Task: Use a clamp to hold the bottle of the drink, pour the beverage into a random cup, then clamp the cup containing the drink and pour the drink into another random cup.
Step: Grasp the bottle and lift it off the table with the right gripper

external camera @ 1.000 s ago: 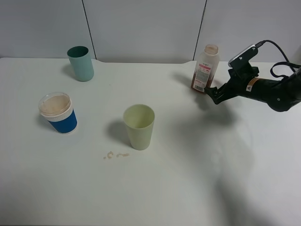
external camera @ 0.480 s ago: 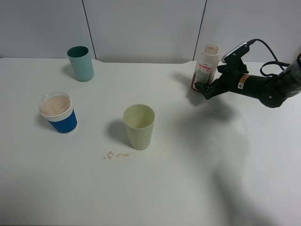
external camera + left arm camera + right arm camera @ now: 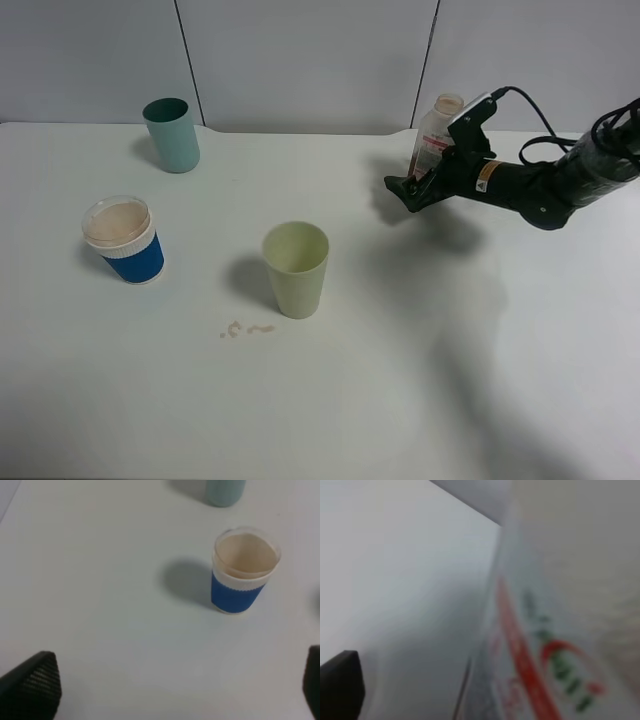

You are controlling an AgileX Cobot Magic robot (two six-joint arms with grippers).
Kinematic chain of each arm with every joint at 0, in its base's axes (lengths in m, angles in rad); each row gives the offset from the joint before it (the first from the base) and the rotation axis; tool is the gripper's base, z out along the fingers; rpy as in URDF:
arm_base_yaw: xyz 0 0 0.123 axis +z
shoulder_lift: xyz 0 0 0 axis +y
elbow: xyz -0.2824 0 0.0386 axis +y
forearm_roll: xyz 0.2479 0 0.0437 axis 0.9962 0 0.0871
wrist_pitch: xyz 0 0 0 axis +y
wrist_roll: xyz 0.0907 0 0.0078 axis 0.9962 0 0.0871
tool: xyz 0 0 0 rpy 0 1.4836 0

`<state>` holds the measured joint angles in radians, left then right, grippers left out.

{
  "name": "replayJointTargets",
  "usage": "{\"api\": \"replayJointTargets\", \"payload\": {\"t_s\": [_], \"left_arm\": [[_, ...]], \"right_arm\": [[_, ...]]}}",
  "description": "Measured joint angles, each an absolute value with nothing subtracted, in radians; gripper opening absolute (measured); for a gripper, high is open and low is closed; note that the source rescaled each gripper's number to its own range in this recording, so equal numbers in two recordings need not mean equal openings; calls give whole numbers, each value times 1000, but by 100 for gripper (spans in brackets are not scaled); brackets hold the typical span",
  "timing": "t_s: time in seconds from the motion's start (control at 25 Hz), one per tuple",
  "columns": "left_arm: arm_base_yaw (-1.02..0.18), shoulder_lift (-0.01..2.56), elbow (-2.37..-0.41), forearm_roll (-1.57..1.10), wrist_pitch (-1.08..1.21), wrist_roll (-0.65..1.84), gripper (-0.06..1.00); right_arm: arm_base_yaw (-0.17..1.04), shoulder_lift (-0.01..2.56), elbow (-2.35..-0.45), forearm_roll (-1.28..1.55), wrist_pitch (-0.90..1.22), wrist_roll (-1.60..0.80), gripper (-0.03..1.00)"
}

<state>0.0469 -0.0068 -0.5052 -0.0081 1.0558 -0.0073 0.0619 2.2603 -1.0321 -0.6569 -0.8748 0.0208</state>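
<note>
**A:** Where's the right gripper (image 3: 405, 192) just now?

**B:** Right of centre, towards the back of the table (image 3: 400, 390). It reaches in low from the right, with its jaws either side of the bottle (image 3: 437, 125). The bottle stands upright near the back wall, and its neck shows above the arm.

**A:** Is it clamped on?

**B:** Not that I can see. The wrist camera is so close that the red-and-white label is a blur. The one black finger (image 3: 340, 685) in sight stands apart from the bottle, and the other finger is hidden. So the jaws are apart with the bottle between them, and nothing is gripped.

**A:** And the left gripper (image 3: 172, 682)?

**B:** It hangs above the table with its jaws spread wide, holding nothing. The blue cup (image 3: 245, 572) stands out ahead of it, well apart.

**A:** How are the cups laid out?

**B:** All three are upright. The blue cup is on the left side and looks pale tan inside, though I can't tell whether that's drink. The teal tumbler (image 3: 172, 135) is behind it, nearer the wall. The pale green tumbler (image 3: 296, 268) is near the middle, with a few brownish drips (image 3: 245, 328) on the table just beside it.
</note>
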Motion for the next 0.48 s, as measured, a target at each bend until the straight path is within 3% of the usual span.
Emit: {"api": "replayJointTargets", "payload": {"t_s": [0.04,0.12,0.16,0.48], "left_arm": [[47,-7,-505,-8,1056,-7,93],[47,-7,-505,-8,1056,-7,93],[47,-7,-505,-8,1056,-7,93],[47,-7,-505,-8,1056,-7,93]], "right_arm": [[62,2260,-1032,-649,-875,21,58],[62,2260,-1032,-641,-874,21,13],[62,2260,-1032,-641,-872,21,2],[62,2260,-1035,-634,-862,19,2]]}}
